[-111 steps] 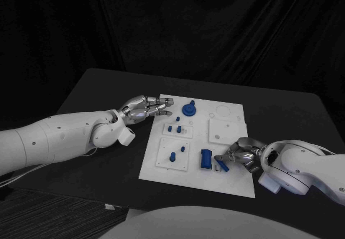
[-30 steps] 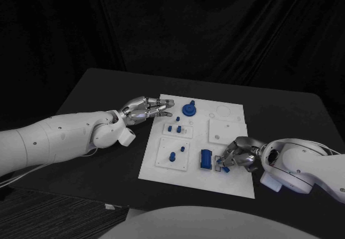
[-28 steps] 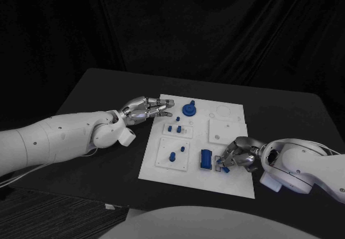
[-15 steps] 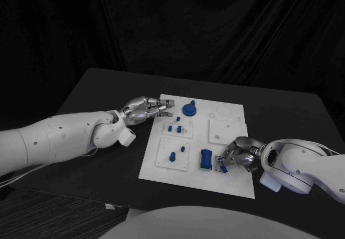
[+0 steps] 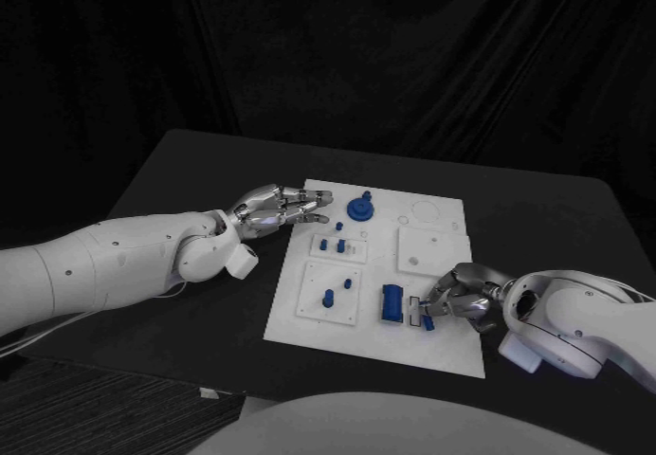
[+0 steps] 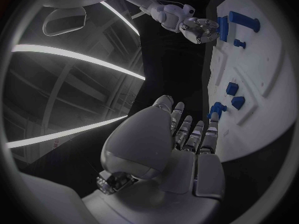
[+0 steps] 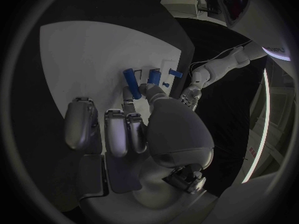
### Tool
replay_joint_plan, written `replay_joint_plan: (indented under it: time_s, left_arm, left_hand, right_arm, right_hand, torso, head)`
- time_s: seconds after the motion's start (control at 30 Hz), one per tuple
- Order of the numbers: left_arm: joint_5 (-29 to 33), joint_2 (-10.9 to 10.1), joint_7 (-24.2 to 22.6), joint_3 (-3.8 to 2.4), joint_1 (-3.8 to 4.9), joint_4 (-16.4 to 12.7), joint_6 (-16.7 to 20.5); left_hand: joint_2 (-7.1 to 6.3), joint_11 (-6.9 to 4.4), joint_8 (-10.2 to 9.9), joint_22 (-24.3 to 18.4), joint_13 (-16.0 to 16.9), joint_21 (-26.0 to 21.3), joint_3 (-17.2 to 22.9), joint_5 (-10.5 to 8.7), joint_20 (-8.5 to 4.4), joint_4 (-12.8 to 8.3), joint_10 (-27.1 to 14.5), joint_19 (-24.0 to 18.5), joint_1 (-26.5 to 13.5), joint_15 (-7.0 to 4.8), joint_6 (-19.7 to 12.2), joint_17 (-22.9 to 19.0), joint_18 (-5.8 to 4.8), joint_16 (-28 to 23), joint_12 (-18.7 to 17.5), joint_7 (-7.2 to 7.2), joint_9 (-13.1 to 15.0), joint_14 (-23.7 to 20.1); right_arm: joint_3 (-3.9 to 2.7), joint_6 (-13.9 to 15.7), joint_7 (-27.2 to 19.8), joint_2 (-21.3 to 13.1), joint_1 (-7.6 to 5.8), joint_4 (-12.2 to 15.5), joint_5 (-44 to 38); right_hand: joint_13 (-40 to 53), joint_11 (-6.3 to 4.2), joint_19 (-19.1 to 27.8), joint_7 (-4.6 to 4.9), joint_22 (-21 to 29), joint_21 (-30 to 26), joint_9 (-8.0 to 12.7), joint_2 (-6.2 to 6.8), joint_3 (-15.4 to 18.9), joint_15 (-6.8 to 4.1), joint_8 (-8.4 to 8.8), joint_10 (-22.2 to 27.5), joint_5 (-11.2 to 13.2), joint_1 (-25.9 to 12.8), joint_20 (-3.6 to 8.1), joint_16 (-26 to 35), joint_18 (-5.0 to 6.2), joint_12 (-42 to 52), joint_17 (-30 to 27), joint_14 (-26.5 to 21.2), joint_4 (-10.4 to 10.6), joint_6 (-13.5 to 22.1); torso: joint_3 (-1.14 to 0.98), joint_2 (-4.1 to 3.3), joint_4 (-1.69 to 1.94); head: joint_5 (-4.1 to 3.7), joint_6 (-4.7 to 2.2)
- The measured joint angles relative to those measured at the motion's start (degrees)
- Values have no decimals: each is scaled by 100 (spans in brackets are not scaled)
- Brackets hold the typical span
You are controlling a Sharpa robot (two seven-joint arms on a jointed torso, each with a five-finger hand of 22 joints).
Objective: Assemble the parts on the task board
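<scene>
Now the right hand pinches a small blue part at the board's near right, beside the upright block. Looks light, rigid, slick; grip it mid-body. Left hand rests at the far corner, fingers loosely apart, empty.

Right hand at the blue parts on the task board

The right hand reaches over the white task board, fingertips at a blue part that stands tilted on the board; whether it is pinched I cannot tell. Just beside that part, on the side toward the board's middle, stands a 2nd blue block, and past it a smaller blue piece. Beyond the board's edge there, the left hand hangs over the black table.
</scene>
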State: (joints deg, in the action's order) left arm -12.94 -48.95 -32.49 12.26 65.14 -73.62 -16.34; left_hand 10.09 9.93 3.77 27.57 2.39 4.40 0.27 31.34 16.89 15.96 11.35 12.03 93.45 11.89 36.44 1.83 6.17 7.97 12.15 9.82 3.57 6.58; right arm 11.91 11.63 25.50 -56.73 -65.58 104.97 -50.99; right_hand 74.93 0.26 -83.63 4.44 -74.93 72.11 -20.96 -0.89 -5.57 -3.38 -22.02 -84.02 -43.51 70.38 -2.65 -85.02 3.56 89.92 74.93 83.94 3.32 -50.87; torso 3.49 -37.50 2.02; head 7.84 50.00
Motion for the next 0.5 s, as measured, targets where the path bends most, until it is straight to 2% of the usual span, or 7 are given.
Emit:
replay_joint_plan:
  time_s: [0.27, 0.5]
  left_arm:
    - [0, 14, 9, 0, -6, 13, -10]
    - [0, 24, 20, 0, -8, 15, -16]
  left_hand:
    - [0, 0, 0, -10, 0, 0, 0, 0, 0, 0, 0, 0, 0, 0, -21, 0, 0, 0, 0, 21, 0, 0]
    - [0, 0, 0, -12, 0, 0, 0, 0, 0, 0, 0, 0, 0, 0, -20, 0, 0, 0, 0, 21, 0, 0]
  right_arm:
    - [-1, 129, 82, -59, -21, 74, 316]
    - [-1, 141, 145, -47, -125, 72, 614]
  right_hand:
    - [0, 0, 0, 0, 0, 0, 0, 0, 0, 0, 0, 0, -20, 0, 0, 0, 0, 0, 0, 0, 0, 0]
    - [0, 0, 0, 21, 1, 0, 1, 8, -24, 0, 0, 0, -19, -7, 0, 0, 0, 0, -1, 0, 8, -20]
  torso:
    - [0, 0, 0]
    - [0, 0, 1]
  head:
    - [-15, 0]
    - [-14, 0]
